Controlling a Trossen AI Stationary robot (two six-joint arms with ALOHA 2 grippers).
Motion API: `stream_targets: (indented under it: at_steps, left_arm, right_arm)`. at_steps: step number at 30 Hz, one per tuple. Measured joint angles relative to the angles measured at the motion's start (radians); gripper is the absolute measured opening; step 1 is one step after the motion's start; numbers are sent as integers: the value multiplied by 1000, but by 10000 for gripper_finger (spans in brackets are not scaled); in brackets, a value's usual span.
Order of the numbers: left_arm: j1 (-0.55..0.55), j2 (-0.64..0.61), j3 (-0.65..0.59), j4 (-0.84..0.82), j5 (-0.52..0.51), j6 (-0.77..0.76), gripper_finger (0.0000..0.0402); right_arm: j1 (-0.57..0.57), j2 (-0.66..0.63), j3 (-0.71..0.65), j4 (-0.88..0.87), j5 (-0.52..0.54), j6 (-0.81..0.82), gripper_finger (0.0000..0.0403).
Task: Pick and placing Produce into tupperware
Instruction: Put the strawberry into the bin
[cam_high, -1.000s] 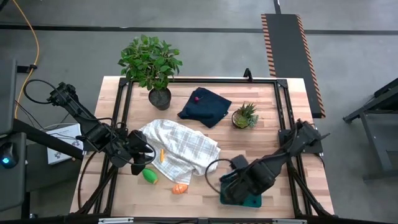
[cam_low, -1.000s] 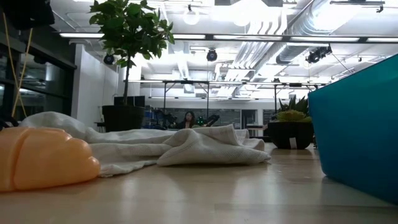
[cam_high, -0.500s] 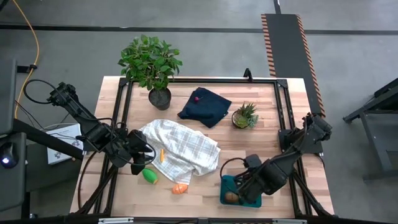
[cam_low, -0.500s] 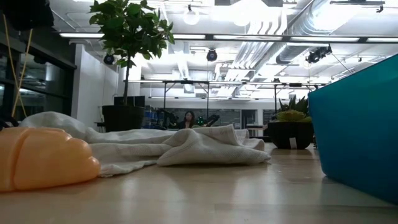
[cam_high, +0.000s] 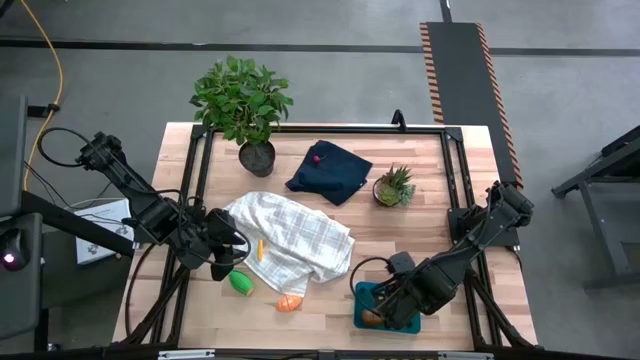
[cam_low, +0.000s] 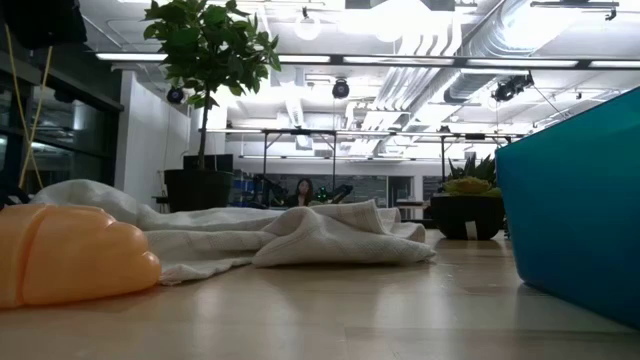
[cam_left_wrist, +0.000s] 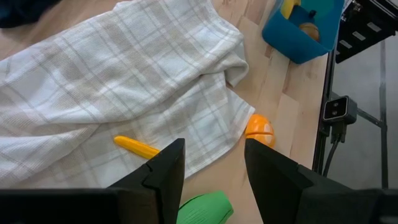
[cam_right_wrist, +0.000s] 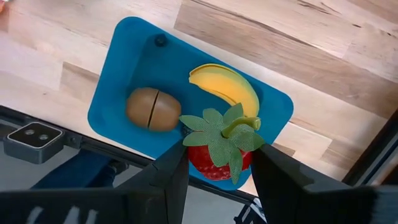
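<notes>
The teal tupperware (cam_right_wrist: 118, 74) lies near the table's front right edge and holds a yellow banana (cam_right_wrist: 227, 84) and a brown round piece (cam_right_wrist: 152, 109). My right gripper (cam_right_wrist: 219, 154) hangs over it (cam_high: 390, 300), shut on a red strawberry (cam_right_wrist: 217, 158) with a green leafy top. My left gripper (cam_high: 228, 262) waits open at the table's left, above a green piece (cam_high: 240, 283). An orange piece (cam_high: 289, 302) lies on the bare wood. A small yellow-orange piece (cam_high: 260, 249) rests on the checked cloth (cam_high: 295, 235). My right gripper pinches the strawberry's red body (cam_right_wrist: 194, 157) between its two fingers, on two opposite sides. The fingers come from above and point down. The berry is lifted clear over the tupperware, leafy top (cam_right_wrist: 221, 134) upward.
A dark navy cloth (cam_high: 330, 172) with a red berry (cam_high: 317, 157) on it lies at the back. A small spiky plant (cam_high: 393, 186) stands beside it, and a large leafy plant (cam_high: 243, 100) stands at the far left corner. In the low view the tupperware wall (cam_low: 580, 200) rises at the right.
My right gripper has come down toward the tupperware with the strawberry and shifted a little toward the table's right edge. The container's left part with the brown piece now shows.
</notes>
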Motion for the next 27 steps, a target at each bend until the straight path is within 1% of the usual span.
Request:
stream_targets:
  at_steps: [6, 27]
  left_arm:
    - [0, 0, 0, 0, 0, -23, 156]
    - [0, 0, 0, 1, 0, -24, 156]
  right_arm:
    - [0, 0, 0, 6, 0, -12, 145]
    - [-1, 1, 0, 28, 0, -13, 145]
